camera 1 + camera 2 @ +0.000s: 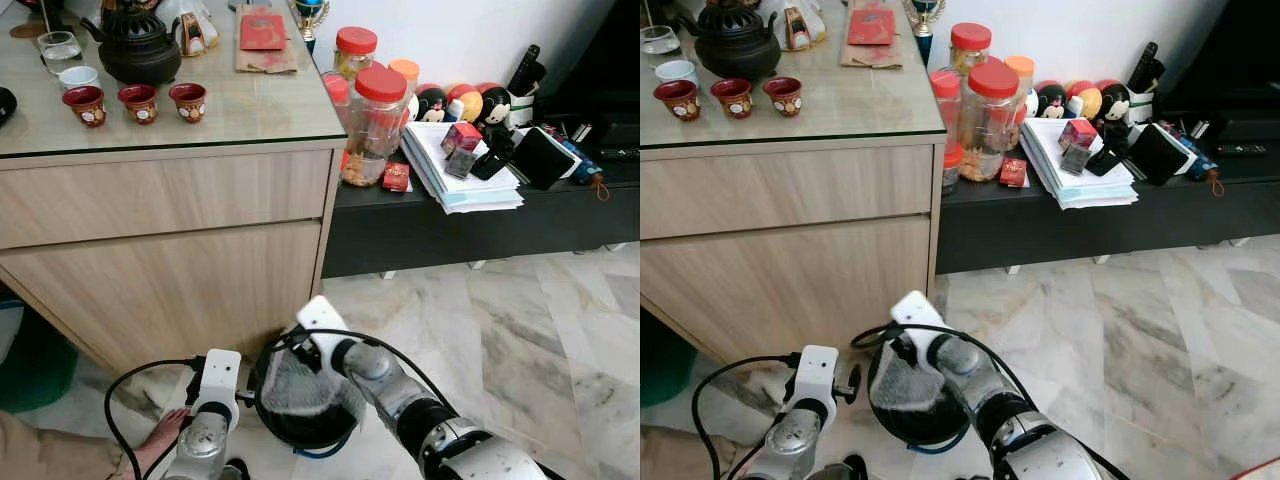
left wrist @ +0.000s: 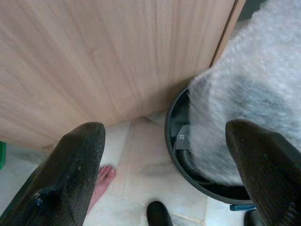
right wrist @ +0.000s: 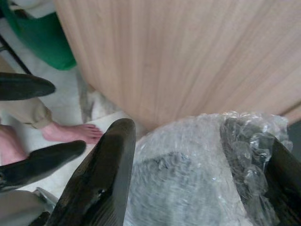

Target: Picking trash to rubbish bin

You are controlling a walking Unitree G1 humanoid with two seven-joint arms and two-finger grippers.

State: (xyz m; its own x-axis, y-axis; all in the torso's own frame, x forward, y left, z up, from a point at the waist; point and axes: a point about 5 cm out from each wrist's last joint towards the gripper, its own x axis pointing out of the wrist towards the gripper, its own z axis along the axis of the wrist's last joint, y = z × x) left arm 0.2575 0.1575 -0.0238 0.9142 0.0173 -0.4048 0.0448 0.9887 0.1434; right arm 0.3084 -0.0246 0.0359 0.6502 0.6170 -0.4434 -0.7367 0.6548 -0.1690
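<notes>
Right hand (image 3: 197,160) has its black fingers spread wide open, a crumpled wad of clear bubble-wrap plastic (image 1: 300,385) clinging to one of them, directly over the mouth of the round black plastic rubbish bin (image 1: 300,430) that stands on the marble floor (image 1: 520,340) just beside the light wooden cabinet (image 1: 160,270). Left hand (image 2: 164,174) hovers near the bin's left side with fingers spread wide, holding nothing. A person's bare foot (image 2: 101,181) rests on the floor near the bin, close under the left hand. Judgement: release step is under way. Risks: the wad looks nearly as wide as the bin opening, so it could catch on the rim and spill onto the floor if it drops off-centre; light plastic may stay clinging to the finger; the left hand could nudge the bin or foot if lowered
</notes>
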